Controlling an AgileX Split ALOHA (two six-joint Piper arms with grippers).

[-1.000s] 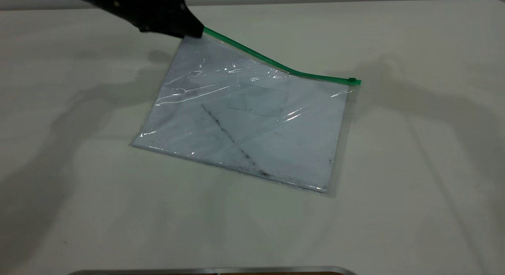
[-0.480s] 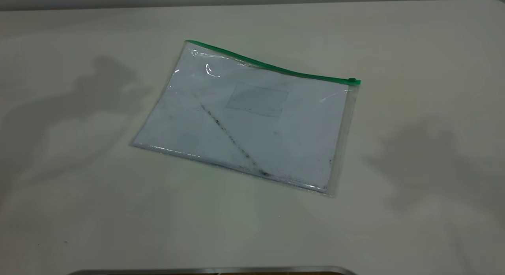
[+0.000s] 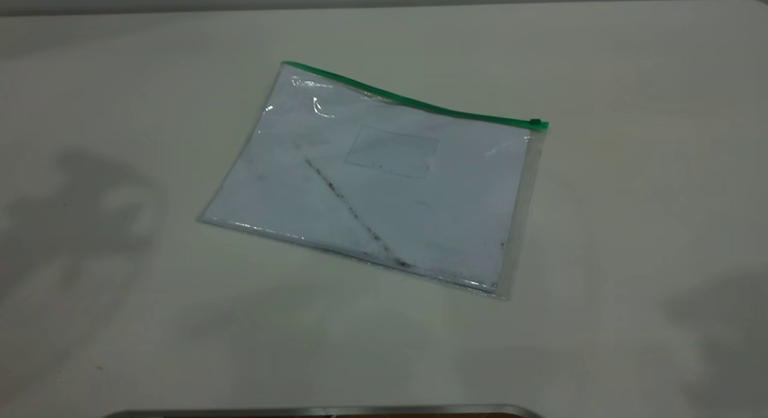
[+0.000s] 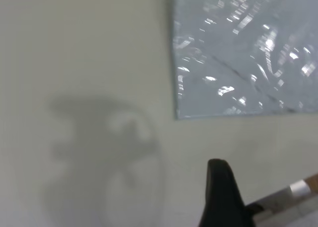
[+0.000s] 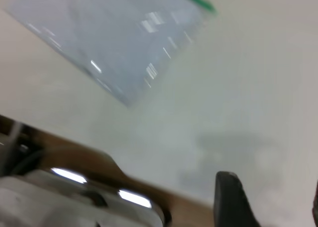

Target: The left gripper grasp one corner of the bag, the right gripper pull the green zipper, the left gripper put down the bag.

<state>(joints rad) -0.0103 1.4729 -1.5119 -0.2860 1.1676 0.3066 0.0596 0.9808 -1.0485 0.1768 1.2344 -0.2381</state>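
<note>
Clear plastic, flat on the pale table (image 3: 630, 226) — the bag (image 3: 384, 190) lying just above the centre of the exterior view, long green edge toward the upper right. Green zipper (image 3: 536, 123) slider parked at the far right end of its strip, right at that corner of the pouch. Dark diagonal smudge and small card pocket (image 3: 392, 150) plain to see through the film.

No arm anywhere in the exterior view; only soft shadows at the left edge and lower right. Left gripper (image 4: 222, 197) seen merely as one dark finger at the bottom of the left wrist view, hanging above bare table, near a corner of the bag but not touching it. Right gripper (image 5: 233, 199) seen as two dark fingers, one only a sliver at the edge, at the lower right of the right wrist view, well apart from the pouch and its green end up at the top. Jaw spread on either side — open, though how wide on the left cannot tell, with only one finger of it in view.

Judged from this lay: bag down and released, slider at an end of its track, nothing held. Probably the close of the task, nothing evidently left to do.
</note>
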